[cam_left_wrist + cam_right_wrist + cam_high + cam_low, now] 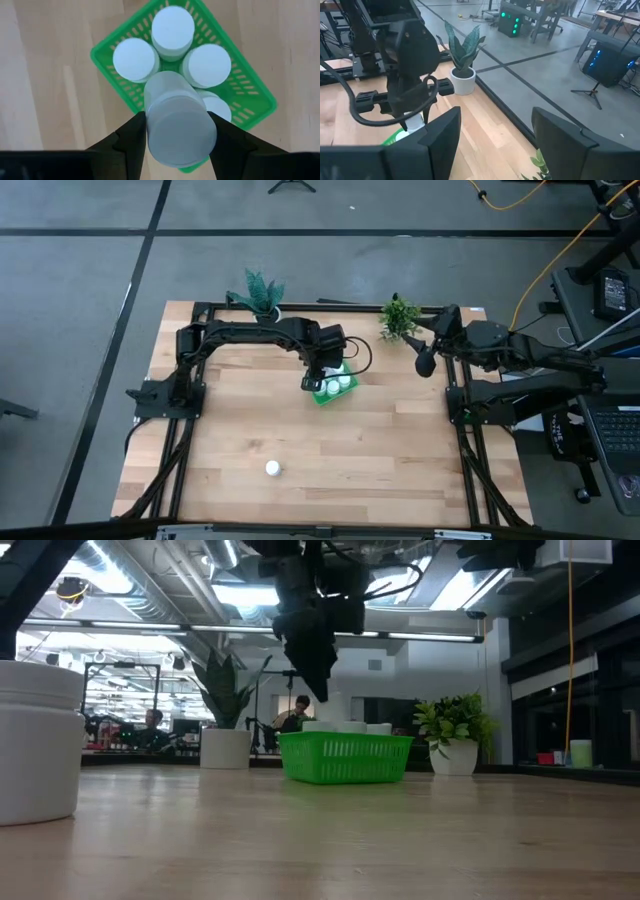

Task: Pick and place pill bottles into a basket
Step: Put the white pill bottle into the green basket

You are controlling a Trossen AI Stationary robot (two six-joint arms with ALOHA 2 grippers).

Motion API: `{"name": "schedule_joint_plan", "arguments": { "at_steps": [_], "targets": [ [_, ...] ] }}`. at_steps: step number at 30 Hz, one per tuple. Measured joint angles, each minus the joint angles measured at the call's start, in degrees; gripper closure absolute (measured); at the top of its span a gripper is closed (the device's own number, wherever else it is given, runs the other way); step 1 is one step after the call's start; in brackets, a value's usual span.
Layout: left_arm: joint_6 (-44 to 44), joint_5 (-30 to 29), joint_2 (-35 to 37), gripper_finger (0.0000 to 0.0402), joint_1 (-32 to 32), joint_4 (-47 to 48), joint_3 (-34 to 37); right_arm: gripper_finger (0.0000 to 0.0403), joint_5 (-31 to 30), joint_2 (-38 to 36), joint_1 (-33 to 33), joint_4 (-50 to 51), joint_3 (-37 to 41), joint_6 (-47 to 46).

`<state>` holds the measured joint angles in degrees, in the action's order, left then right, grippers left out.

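Observation:
The green basket (334, 387) stands at the table's middle far part and holds several white pill bottles (172, 27). My left gripper (176, 140) hangs over the basket's left side, shut on another white pill bottle (179, 125). In the low view the gripper (318, 680) hangs just above the basket (345, 758). One more pill bottle (273, 468) stands on its base near the table's front edge; it shows large in the low view (38, 740). My right gripper (424, 363) is open and empty at the table's far right. My left gripper pinches the pill bottle's round side wall (150, 131) between its two fingers (131, 137), coming from above and pointing down. The bottle stands upright in the hold, cap up, over the basket; whether its base touches the basket floor is hidden by the bottle itself.
A spiky potted plant (260, 292) and a bushy potted plant (400, 317) stand at the table's far edge, either side of the basket. Bare wood lies between the basket and the lone bottle at the front.

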<state>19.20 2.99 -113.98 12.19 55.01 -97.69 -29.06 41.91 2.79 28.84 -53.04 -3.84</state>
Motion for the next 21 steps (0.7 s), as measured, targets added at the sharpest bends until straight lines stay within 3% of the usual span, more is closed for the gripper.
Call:
{"name": "schedule_joint_plan", "arguments": {
  "at_steps": [21],
  "targets": [
    [1.07,2.66,-3.43,0.0235,2.24,-0.69,0.08,0.0157,0.07,-0.04,-0.02,0.13,0.04,-0.2]
  ]
}}
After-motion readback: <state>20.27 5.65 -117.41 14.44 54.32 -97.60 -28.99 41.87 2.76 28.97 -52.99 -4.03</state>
